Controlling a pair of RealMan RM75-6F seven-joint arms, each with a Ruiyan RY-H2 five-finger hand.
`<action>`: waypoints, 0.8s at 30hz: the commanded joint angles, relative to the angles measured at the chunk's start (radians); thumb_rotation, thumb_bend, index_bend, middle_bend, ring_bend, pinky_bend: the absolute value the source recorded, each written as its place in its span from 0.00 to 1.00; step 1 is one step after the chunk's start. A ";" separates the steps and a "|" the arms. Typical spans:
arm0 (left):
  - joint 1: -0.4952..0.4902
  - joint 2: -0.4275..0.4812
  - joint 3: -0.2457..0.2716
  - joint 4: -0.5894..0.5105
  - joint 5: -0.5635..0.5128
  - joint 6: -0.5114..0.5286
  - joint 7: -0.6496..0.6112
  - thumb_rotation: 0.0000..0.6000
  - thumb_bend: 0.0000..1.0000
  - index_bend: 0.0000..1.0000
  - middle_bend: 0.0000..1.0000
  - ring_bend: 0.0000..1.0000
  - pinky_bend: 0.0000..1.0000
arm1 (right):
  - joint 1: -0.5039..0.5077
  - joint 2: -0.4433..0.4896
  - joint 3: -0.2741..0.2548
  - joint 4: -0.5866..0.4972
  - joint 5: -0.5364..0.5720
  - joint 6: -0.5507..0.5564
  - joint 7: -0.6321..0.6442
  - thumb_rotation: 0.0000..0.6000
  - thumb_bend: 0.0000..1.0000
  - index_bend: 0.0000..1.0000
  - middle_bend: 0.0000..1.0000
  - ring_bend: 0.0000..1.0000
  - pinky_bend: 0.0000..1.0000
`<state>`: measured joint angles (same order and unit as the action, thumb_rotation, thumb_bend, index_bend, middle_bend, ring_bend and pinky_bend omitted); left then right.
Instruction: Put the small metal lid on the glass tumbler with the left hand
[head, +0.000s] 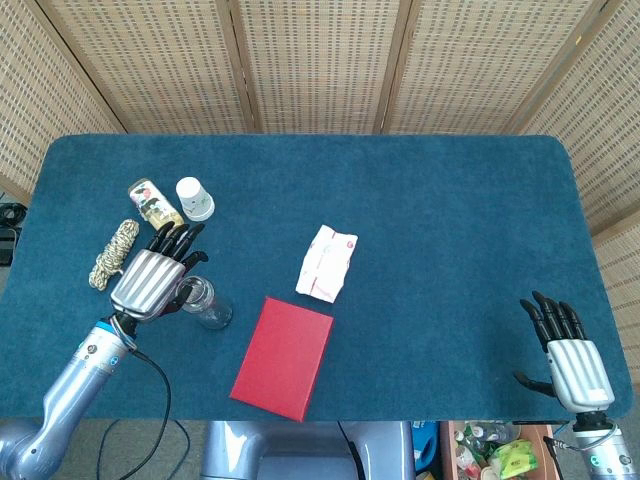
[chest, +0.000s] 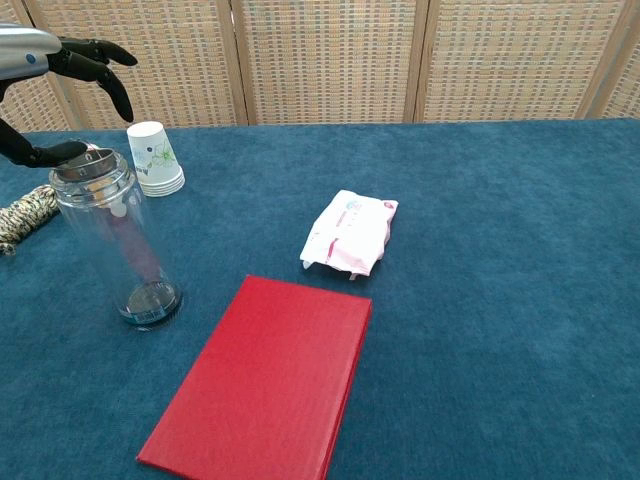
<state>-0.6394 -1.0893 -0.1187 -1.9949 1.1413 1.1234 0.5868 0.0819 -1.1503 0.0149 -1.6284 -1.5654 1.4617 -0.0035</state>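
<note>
Left hand (chest: 55, 85) spread just above round metal lid (chest: 88, 165), seated on clear cylindrical glass tumbler (chest: 125, 250), fuzzy blue table (chest: 480, 200)

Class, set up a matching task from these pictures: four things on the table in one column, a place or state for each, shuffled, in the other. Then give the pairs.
1 tumbler
2 book
3 paper cups
4 rope

A upside-down stack
B coiled near the table's left edge
C upright, metal lid on top
D lying flat, red

Pairs: 1-C, 2-D, 3-A, 4-B
</note>
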 joint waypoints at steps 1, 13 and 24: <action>-0.001 0.000 0.000 0.001 -0.001 0.001 0.003 1.00 0.47 0.28 0.00 0.00 0.00 | 0.000 0.000 0.000 -0.001 0.000 -0.001 -0.001 1.00 0.00 0.00 0.00 0.00 0.00; -0.007 -0.001 -0.002 -0.006 -0.003 0.013 0.023 1.00 0.34 0.27 0.00 0.00 0.00 | 0.000 0.002 0.001 -0.001 0.001 0.001 0.002 1.00 0.00 0.00 0.00 0.00 0.00; -0.006 -0.004 -0.003 -0.011 -0.002 0.026 0.024 1.00 0.31 0.27 0.00 0.00 0.00 | -0.001 0.002 0.001 -0.003 0.000 0.001 0.002 1.00 0.00 0.00 0.00 0.00 0.00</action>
<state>-0.6464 -1.0937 -0.1213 -2.0059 1.1397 1.1483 0.6123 0.0812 -1.1481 0.0155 -1.6310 -1.5653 1.4631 -0.0016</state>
